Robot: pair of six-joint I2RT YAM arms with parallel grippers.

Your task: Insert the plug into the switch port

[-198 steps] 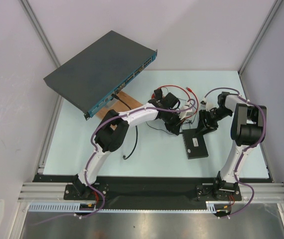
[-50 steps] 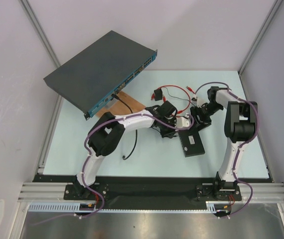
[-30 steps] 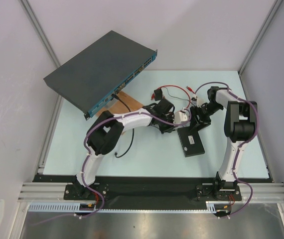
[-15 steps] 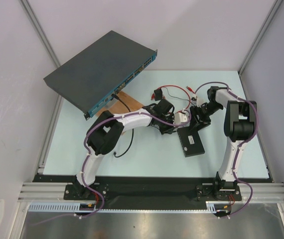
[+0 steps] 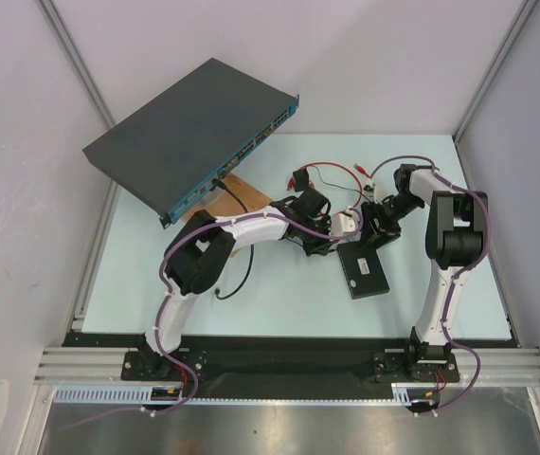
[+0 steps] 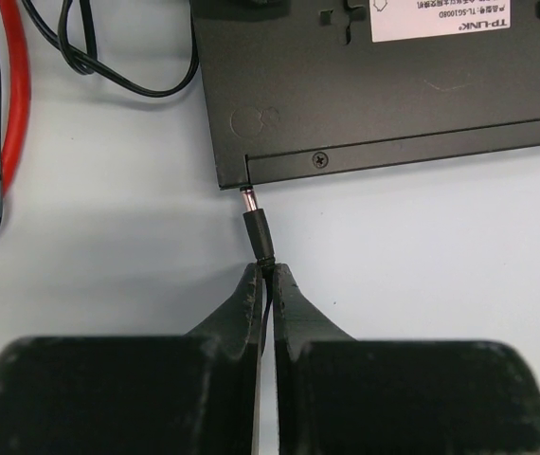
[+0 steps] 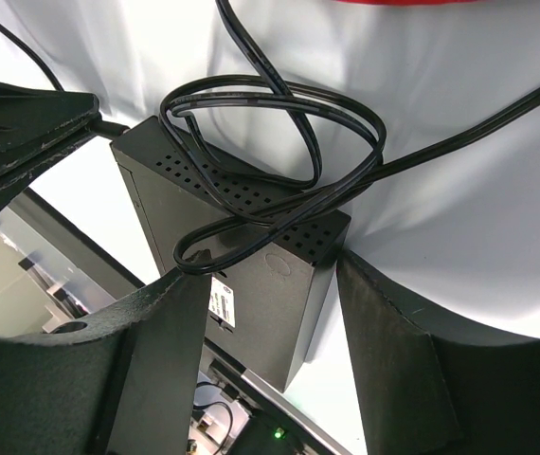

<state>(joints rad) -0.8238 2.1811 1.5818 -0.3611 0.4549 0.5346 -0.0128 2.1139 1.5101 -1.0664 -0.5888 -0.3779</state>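
Observation:
In the left wrist view my left gripper [image 6: 265, 270] is shut on the tail of a small black barrel plug [image 6: 256, 227]. The plug's metal tip touches the near side edge of the flat black switch [image 6: 365, 85] at its left corner. The switch port itself does not show. A thin red cable [image 6: 9, 114] runs along the left, and I cannot make out its end connector. My right gripper [image 7: 268, 275] is part open at the switch's far end, one finger over its top face and the other beside its edge. From above, both grippers meet at the switch [image 5: 367, 275].
The large dark rack unit [image 5: 189, 128] stands at the back left, with a brown board [image 5: 243, 194] by its front. A little black cube [image 5: 300, 178] sits near the red cable [image 5: 332, 169]. Black wire loops over the switch's vented end [image 7: 279, 142].
Nothing visibly moves in the last second. Before that, the left gripper pulled in toward the switch's corner and the right gripper shifted left with the switch.

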